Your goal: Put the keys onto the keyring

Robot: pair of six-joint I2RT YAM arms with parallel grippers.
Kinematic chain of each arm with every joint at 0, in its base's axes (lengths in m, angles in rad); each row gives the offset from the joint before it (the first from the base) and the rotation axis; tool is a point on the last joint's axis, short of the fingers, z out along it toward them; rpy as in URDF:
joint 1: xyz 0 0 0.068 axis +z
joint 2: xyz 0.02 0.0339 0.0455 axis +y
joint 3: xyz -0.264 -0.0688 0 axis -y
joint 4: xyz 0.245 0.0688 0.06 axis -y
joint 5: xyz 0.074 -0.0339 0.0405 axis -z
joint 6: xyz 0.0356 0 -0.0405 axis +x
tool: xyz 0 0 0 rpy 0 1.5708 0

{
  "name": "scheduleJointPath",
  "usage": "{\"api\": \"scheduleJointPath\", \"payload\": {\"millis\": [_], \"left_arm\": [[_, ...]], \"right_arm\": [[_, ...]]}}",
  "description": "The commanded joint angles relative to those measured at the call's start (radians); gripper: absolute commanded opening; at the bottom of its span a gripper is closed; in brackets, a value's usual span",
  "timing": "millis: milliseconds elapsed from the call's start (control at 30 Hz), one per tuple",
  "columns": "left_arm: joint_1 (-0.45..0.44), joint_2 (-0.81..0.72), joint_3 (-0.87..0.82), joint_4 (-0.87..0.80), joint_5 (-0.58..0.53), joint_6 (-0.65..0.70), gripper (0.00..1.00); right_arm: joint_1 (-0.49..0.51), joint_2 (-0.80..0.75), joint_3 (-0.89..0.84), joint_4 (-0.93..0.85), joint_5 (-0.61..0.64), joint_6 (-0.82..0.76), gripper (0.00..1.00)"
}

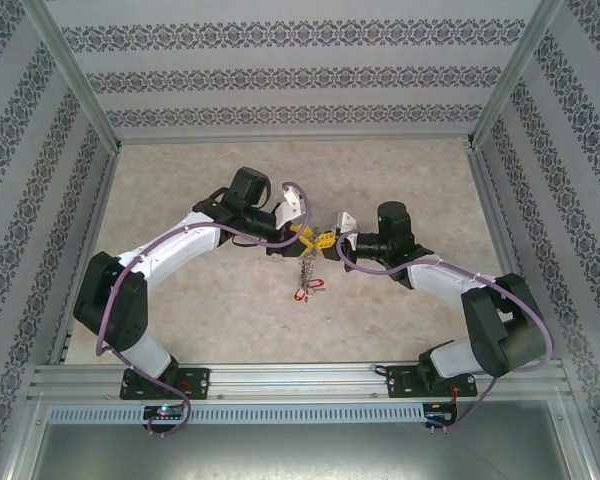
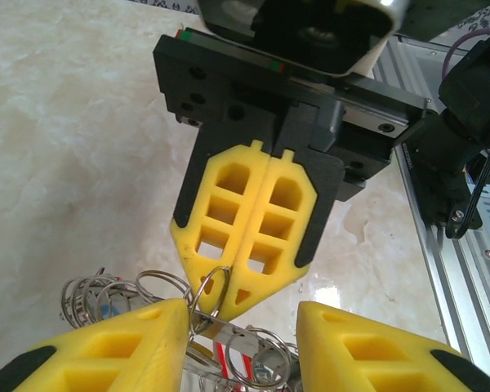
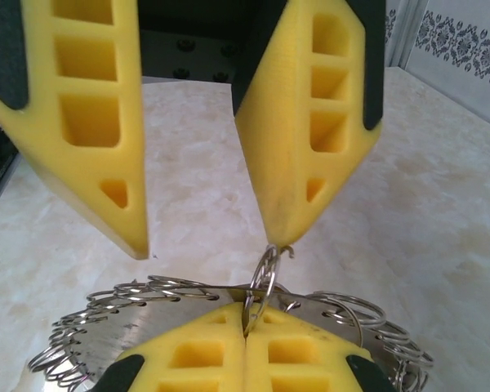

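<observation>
Both grippers meet above the middle of the table, tip to tip. My right gripper (image 1: 327,240) (image 3: 245,317) is shut on a small silver split ring (image 3: 262,278) (image 2: 211,287). That ring hangs on the keyring (image 3: 135,325) (image 2: 233,336), a flat grey metal band fringed with small rings. Part of the keyring and its red tags (image 1: 308,290) dangle below the grippers. My left gripper (image 1: 302,236) (image 2: 243,322) (image 3: 211,245) is open, and one of its fingertips (image 3: 279,233) touches the top of the split ring. The right gripper (image 2: 230,304) shows facing it in the left wrist view. I cannot make out the keys.
The marble-patterned table (image 1: 180,200) is boxed in by patterned walls (image 1: 300,80) and aluminium posts. A metal rail (image 1: 300,378) carries both arm bases at the near edge. In the left wrist view, a side rail (image 2: 441,261) and black arm parts (image 2: 465,122) stand to the right.
</observation>
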Motion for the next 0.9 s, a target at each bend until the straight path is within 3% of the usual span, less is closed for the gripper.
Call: {"api": "scheduleJointPath", "payload": {"millis": [0,100,733,867], "left_arm": [[0.005,0.023,0.026,-0.008,-0.004,-0.003,0.35],[0.005,0.026,0.023,-0.008,-0.004,-0.003,0.33],[0.015,-0.026,-0.039,0.081,-0.088,-0.049,0.42],[0.014,-0.01,-0.026,0.082,-0.051,-0.053,0.36]], "right_arm": [[-0.001,-0.015,0.004,0.082,-0.054,0.011,0.0],[-0.002,-0.013,0.008,0.084,-0.054,0.011,0.0],[-0.002,-0.004,0.0,0.082,-0.054,0.005,0.0],[0.0,-0.003,0.007,0.082,-0.059,0.005,0.0]]}}
